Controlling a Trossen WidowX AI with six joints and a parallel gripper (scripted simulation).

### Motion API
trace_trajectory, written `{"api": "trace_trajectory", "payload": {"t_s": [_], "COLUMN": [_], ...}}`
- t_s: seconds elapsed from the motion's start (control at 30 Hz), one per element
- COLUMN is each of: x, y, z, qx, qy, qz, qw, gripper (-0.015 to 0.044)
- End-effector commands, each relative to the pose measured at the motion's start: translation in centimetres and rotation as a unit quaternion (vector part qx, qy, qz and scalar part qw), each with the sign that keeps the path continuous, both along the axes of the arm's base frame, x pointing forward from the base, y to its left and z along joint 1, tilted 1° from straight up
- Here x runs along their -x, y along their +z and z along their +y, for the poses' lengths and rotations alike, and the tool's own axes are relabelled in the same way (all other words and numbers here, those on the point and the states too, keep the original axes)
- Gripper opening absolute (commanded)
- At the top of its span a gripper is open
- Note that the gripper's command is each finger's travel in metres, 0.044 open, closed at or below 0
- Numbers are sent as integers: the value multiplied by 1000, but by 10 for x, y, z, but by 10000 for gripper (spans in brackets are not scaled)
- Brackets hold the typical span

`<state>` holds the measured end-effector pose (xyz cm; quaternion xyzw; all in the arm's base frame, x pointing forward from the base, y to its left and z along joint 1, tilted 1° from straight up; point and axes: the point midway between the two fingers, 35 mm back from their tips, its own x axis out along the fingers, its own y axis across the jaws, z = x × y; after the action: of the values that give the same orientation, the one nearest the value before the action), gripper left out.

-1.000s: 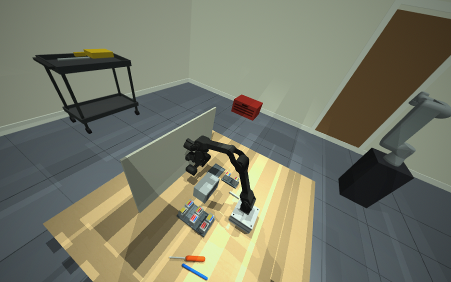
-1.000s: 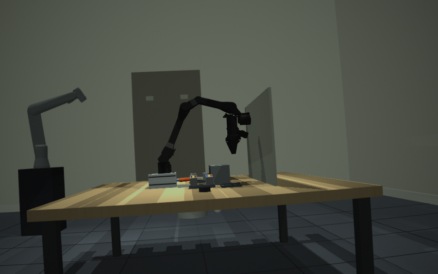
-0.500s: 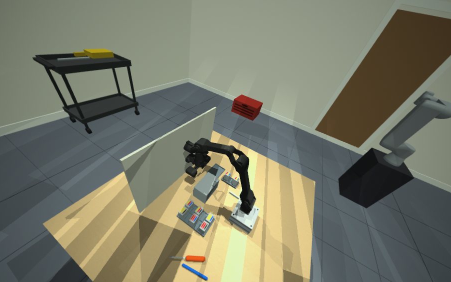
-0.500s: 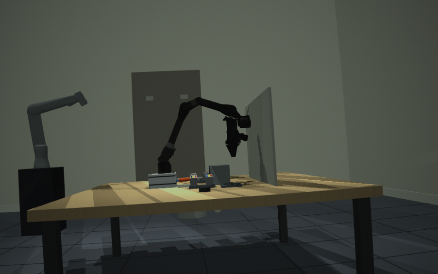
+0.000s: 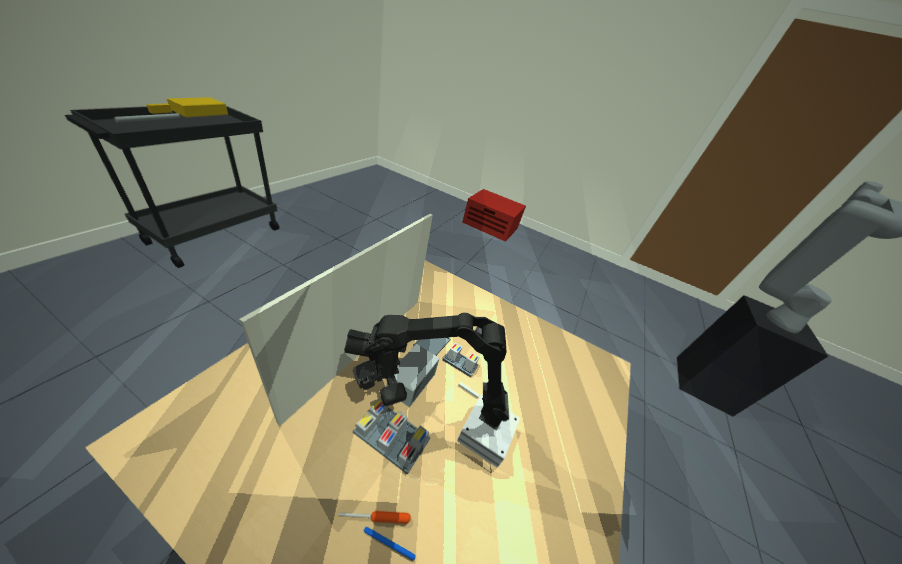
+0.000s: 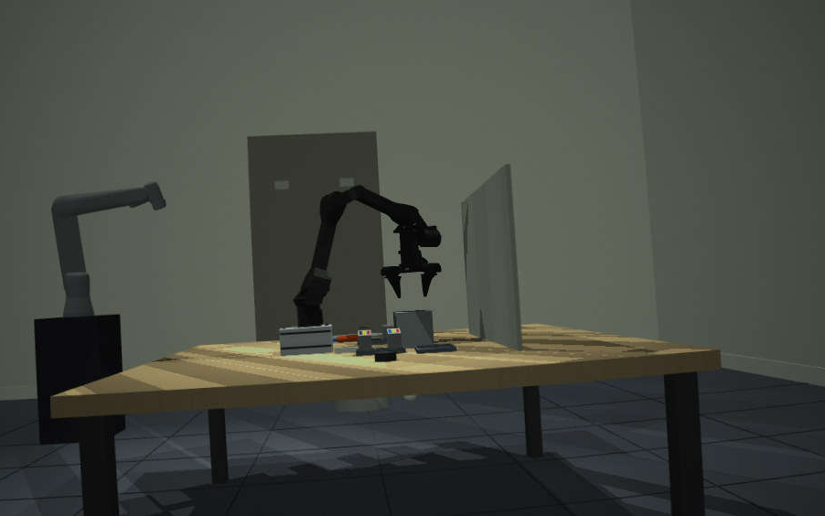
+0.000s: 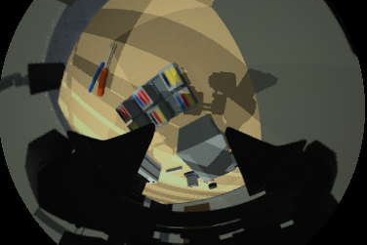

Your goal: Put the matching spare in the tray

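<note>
My gripper (image 5: 379,385) (image 6: 412,295) (image 7: 191,129) is open and empty, pointing down above the table beside the large grey unit (image 5: 418,374) (image 6: 413,327) (image 7: 200,138). No code is readable on the unit's visible faces. The spares' rack (image 7: 161,87) carries several grey spares with coloured stripes. One spare (image 5: 365,421) (image 7: 172,76) shows yellow stripes, one (image 5: 386,437) (image 7: 143,96) red and blue, and one (image 5: 397,421) (image 7: 158,115) red and yellow. The dark flat tray (image 5: 437,344) (image 6: 434,349) lies beyond the unit and looks empty where visible.
An upright grey panel (image 5: 342,315) (image 6: 491,263) (image 7: 293,28) stands close beside the arm. A small holder with two striped blocks (image 6: 364,339) (image 6: 393,338) stands near the tray. A black puck (image 6: 385,356), an orange screwdriver (image 5: 390,517) (image 7: 102,82) and a blue pen (image 5: 389,543) lie on the table.
</note>
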<state>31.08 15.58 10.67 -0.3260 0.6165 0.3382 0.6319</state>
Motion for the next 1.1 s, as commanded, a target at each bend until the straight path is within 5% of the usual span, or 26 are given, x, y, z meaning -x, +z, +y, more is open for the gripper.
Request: {"api": "trace_trajectory", "payload": {"t_s": [0.0,0.1,0.43,0.63,1.07], "x": [52,74,75,77,79], "y": [1,1,0,-38,-41], "z": [48,63,64,74,73], "qx": [-3,-3,-3,-4,-4], "qy": [231,321,325,325,325], "qz": [-8,-9,-10,-10,-9], "qw": [973,947,946,946,946], "gripper": [440,440,440,300,300]}}
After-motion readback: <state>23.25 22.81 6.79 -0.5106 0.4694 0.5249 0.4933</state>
